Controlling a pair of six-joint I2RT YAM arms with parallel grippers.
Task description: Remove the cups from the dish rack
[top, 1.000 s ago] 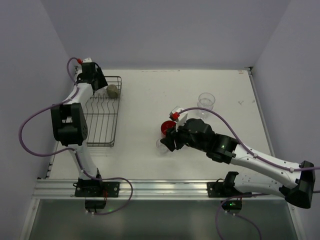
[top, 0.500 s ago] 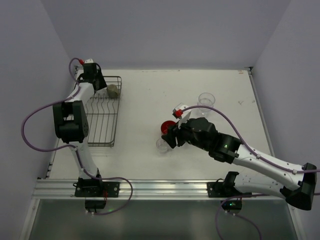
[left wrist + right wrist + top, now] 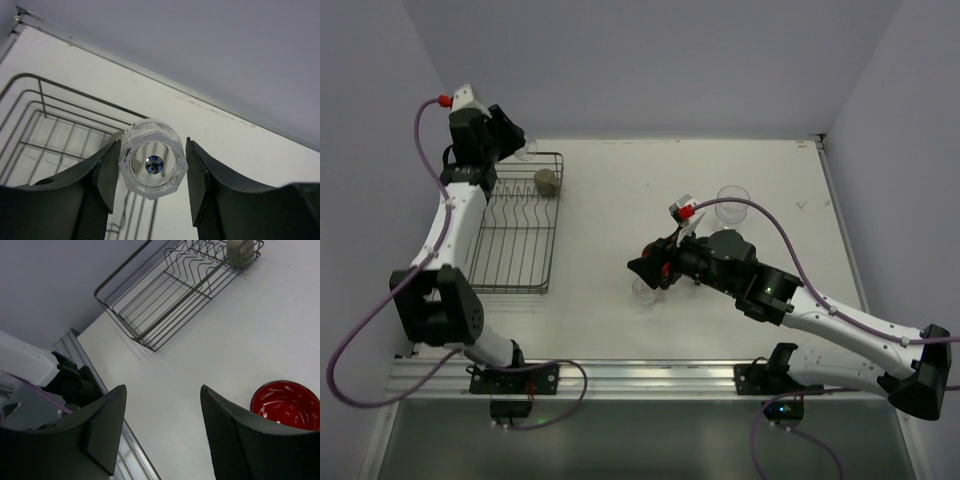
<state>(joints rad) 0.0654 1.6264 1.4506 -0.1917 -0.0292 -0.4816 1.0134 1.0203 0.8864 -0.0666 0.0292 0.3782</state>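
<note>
One camera sits high behind my bases, looking down on the whole table [image 3: 610, 190]. My left wrist camera peers close past its fingers [image 3: 100, 195] toward the far-left corner; the right one looks low across. All share the dish rack [image 3: 172, 292]

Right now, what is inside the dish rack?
One greyish-tan cup sits in the far right corner of the dish rack; the rest that shows is bare wire. The left arm covers part of its left edge from above.
</note>
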